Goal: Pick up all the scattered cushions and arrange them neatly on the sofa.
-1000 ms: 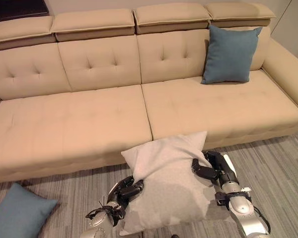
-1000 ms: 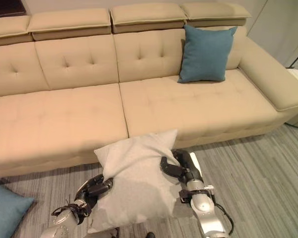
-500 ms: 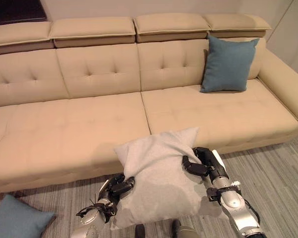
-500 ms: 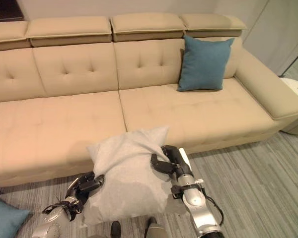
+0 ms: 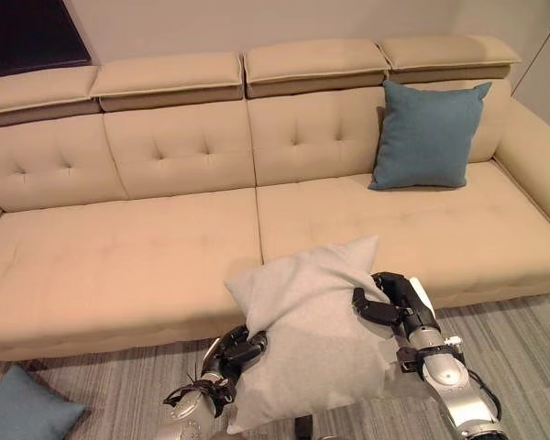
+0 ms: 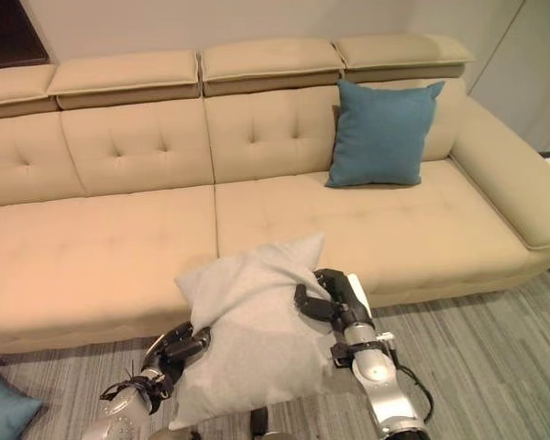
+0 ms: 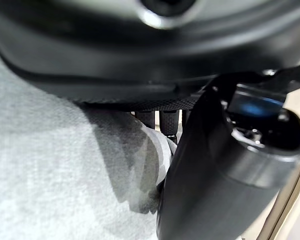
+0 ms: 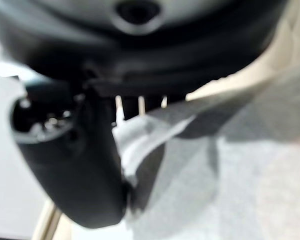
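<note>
Left eye view shows the long beige sofa (image 5: 119, 257) just beyond both robot hands, its seat free to take a load. Between them hangs a grey cushion (image 5: 307, 330), off the floor. The left robot hand (image 5: 241, 348) and right robot hand (image 5: 382, 302) each pinch one edge, likely so it stays level. A blue cushion (image 5: 426, 133) leans upright far past the right robot hand; another blue pillow (image 5: 27, 414) lies on the floor (image 5: 522, 339) off to the left.

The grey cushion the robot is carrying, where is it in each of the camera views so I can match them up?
Left eye view: grey cushion low centre, before the sofa seat edge, between left hand and right hand.
Right eye view: same spot, slightly further left.
Left wrist view: grey fabric beside the thumb.
Right wrist view: grey fabric pinched by the thumb.
Shared landmark: blue cushion upright against the backrest.
</note>
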Motion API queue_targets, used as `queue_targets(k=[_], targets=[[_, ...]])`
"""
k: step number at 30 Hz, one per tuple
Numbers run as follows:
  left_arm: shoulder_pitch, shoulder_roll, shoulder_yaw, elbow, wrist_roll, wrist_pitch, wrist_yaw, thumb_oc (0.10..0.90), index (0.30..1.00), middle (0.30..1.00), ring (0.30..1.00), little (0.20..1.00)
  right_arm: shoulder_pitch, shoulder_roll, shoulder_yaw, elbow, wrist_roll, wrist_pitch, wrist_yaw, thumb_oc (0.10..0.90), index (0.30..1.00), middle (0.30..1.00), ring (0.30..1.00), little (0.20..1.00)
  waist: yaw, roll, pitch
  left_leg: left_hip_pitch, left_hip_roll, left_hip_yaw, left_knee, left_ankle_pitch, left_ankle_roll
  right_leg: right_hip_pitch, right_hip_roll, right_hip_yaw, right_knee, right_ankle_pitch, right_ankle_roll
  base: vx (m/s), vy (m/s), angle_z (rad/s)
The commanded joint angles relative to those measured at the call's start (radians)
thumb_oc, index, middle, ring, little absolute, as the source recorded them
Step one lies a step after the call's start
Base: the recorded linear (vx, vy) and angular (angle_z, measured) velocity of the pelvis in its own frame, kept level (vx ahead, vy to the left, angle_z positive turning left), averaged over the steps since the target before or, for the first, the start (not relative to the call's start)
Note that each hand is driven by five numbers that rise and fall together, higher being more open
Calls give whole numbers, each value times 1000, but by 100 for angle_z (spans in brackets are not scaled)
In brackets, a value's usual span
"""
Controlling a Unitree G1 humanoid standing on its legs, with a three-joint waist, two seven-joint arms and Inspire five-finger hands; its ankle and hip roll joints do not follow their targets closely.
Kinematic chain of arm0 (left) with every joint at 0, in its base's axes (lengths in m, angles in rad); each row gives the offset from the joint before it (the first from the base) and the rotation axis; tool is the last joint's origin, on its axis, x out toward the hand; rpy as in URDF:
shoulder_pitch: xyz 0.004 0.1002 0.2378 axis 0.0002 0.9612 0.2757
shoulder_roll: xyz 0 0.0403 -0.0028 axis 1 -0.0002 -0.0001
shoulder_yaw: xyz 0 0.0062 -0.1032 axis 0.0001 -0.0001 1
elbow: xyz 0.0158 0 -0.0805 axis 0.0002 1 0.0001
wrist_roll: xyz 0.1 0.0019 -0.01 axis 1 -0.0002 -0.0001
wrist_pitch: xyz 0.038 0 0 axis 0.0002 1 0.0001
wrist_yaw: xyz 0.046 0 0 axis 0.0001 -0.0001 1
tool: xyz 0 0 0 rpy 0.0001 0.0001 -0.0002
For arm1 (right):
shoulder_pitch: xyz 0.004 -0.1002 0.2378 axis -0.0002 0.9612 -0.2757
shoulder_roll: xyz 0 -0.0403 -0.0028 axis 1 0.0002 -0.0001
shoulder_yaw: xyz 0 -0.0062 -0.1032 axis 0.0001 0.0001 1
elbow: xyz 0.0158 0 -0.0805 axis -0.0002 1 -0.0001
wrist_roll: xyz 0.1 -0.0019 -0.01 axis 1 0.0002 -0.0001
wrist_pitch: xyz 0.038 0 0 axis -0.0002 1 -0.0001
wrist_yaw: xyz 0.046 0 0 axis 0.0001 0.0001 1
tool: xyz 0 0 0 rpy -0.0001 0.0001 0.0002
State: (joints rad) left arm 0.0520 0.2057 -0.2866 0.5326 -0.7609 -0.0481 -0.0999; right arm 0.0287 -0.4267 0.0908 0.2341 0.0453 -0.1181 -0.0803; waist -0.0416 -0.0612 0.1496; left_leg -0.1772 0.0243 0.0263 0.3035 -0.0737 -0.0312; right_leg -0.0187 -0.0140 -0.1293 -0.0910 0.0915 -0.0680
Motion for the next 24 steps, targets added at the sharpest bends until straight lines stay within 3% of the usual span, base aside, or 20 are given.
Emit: queue_targets(k=[1,3,11,13,14,15,16,19,22,24], targets=[[-118,-42,-46,-109,14,-99,-97,400,300,300,300,300,-60,-5,-9,-99,36,-129,1,400,300,300,300,300,16,-6,-83,3,10,41,-88,-2,-5,49,-25,22,83,-159,116,124,35,14],[-114,-44,-49,-116,18,-100,-89,400,300,300,300,300,-55,3,-10,-88,39,-125,-6,400,300,300,300,300,30,7,-81,-20,-15,31,-155,52,-13,77,-6,31,89,-182,115,229,73,2],[-91,-26,-47,-158,34,-91,-86,400,300,300,300,300,-58,30,10,-94,25,-114,9,400,300,300,300,300,50,17,-113,73,-48,18,-220,26,25,101,-41,70,143,-210,143,181,117,-20],[-89,-23,-43,-162,34,-91,-84,400,300,300,300,300,-63,39,15,-90,22,-114,12,400,300,300,300,300,54,20,-115,92,-55,22,-230,17,41,82,-54,80,203,-205,159,132,171,-22],[-91,-18,-43,-170,28,-92,-80,400,300,300,300,300,-78,52,22,-85,28,-112,15,400,300,300,300,300,51,27,-103,109,-60,20,-237,10,62,25,-66,93,317,-163,184,85,143,-10],[-91,-18,-42,-171,28,-92,-79,400,300,300,300,300,-78,52,22,-85,28,-112,15,400,300,300,300,300,52,26,-104,108,-60,21,-237,10,62,21,-67,95,321,-165,185,85,169,-7],[-87,-13,-40,-183,22,-97,-76,400,300,300,300,300,-89,63,29,-86,35,-112,17,400,300,300,300,300,45,33,-87,120,-60,21,-241,5,79,-28,-73,108,414,-126,204,59,104,5],[-88,-10,-38,-187,19,-102,-78,400,300,300,300,300,-90,77,35,-84,39,-116,20,400,300,300,300,300,42,43,-78,134,-57,17,-245,-3,86,-75,-82,103,477,-114,209,85,63,6],[-84,-17,-40,-170,12,-100,-87,400,300,300,300,300,-102,74,41,-77,32,-115,23,400,300,300,300,300,30,46,-84,182,-56,7,-277,-23,81,-112,-77,81,359,-137,190,205,-10,8],[-84,-21,-41,-164,10,-99,-87,400,300,300,300,300,-106,69,50,-72,36,-114,24,400,300,300,300,300,21,39,-85,212,-63,-2,-293,-37,76,-138,-63,79,247,-112,192,207,-67,-9]])
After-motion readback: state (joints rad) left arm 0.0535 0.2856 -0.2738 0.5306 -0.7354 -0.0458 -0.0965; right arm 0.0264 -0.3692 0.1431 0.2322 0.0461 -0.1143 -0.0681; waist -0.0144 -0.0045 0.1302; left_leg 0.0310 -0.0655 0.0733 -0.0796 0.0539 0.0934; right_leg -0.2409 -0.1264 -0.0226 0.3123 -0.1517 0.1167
